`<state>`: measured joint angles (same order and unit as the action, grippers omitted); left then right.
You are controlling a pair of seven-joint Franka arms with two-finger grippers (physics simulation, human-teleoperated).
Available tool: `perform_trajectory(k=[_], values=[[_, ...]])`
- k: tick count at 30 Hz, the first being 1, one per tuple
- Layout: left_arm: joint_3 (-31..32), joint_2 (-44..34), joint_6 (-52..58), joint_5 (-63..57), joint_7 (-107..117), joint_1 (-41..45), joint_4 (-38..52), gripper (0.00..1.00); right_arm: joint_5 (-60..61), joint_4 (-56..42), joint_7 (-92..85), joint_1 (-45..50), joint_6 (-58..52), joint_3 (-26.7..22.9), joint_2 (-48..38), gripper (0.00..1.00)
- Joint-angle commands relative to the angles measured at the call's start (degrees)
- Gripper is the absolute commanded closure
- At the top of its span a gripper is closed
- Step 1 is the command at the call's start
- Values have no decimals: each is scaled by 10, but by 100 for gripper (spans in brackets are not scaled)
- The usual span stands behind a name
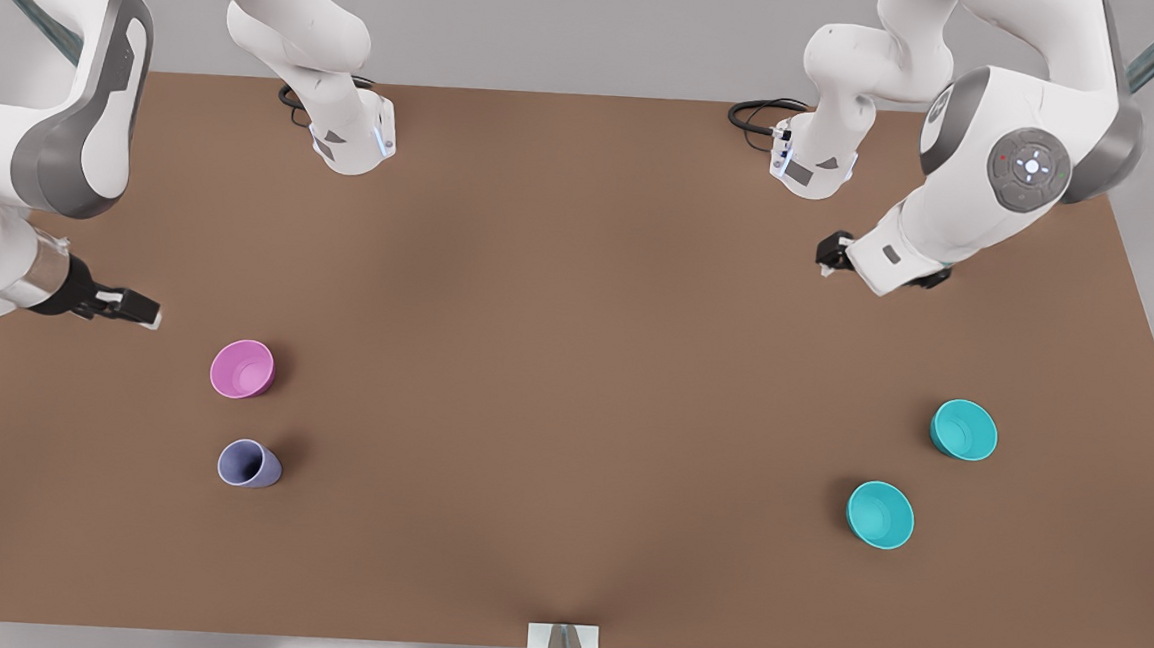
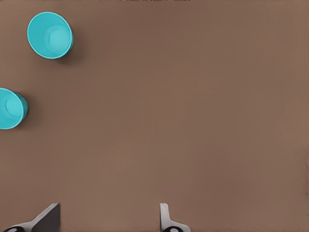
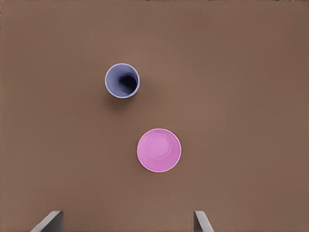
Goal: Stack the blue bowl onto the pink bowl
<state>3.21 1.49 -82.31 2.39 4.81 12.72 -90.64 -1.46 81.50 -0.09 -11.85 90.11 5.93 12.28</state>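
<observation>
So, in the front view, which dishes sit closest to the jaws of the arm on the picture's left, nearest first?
From the right arm's open jaws, at the front view's left:
1. Pink bowl, close by.
2. Purple cup, just beyond the pink bowl.
3. Two blue bowls, far across at the front view's right; too close to call between them.
</observation>
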Motion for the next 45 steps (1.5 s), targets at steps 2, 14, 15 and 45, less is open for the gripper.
perform_trajectory(k=[2, 14, 15, 45], values=[[0, 23, -19, -1, 25, -80, 4, 0, 0, 1, -4, 0, 20, 0, 0, 0], [4, 50, -22, -2, 12, -105, 6, 0, 19, 305, -37, -62, 419, 0, 101, 0], [4, 50, -22, -2, 12, -104, 6, 0, 19, 304, -38, -78, 448, 2, 129, 0], [4, 55, -11, 2, 11, -109, 5, 0, 358, 234, -145, -25, 332, 83, 188, 79]])
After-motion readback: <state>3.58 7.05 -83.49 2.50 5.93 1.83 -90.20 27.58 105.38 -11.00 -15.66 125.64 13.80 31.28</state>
